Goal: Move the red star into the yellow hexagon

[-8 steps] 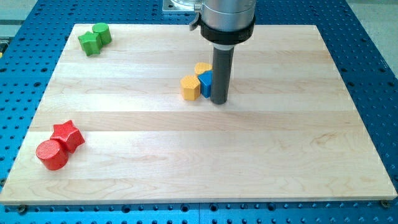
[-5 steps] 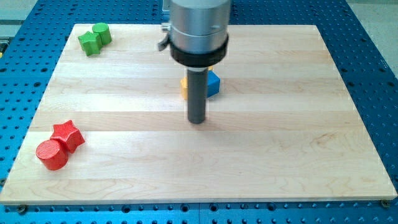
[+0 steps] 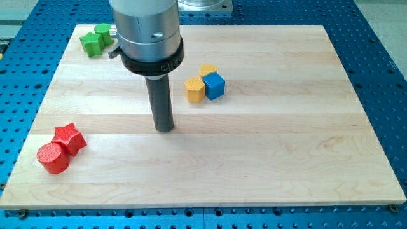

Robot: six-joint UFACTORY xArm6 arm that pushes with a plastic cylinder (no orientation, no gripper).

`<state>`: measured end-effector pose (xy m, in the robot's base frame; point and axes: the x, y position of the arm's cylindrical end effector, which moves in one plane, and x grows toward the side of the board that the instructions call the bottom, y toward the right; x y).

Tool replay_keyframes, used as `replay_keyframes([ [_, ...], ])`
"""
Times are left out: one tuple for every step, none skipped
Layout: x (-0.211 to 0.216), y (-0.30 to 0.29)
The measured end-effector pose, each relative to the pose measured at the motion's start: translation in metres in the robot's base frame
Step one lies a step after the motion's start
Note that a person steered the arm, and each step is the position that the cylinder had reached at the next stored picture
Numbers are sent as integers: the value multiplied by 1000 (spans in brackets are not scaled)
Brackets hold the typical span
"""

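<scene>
Robotics lab: a blue perforated metal base (image 3: 375,57) with a regular hole grid carries a wooden board (image 3: 286,146) for block tests.

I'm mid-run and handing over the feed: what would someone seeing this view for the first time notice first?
The big grey arm with its dark rod dominates the upper middle; my tip rests on bare pale wooden board, touching no block. To its upper right cluster the yellow hexagon, a blue cube and a yellow heart-like block. The red star sits far lower left against a red cylinder; two green blocks occupy the top left corner.

Pale wooden board (image 3: 286,152), smooth and matt; arm housing (image 3: 145,25) brushed metal.
</scene>
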<state>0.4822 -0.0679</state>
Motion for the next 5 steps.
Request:
replay_keyframes([
  [8, 7],
  [9, 8],
  [35, -12],
  [75, -25],
  [129, -108],
])
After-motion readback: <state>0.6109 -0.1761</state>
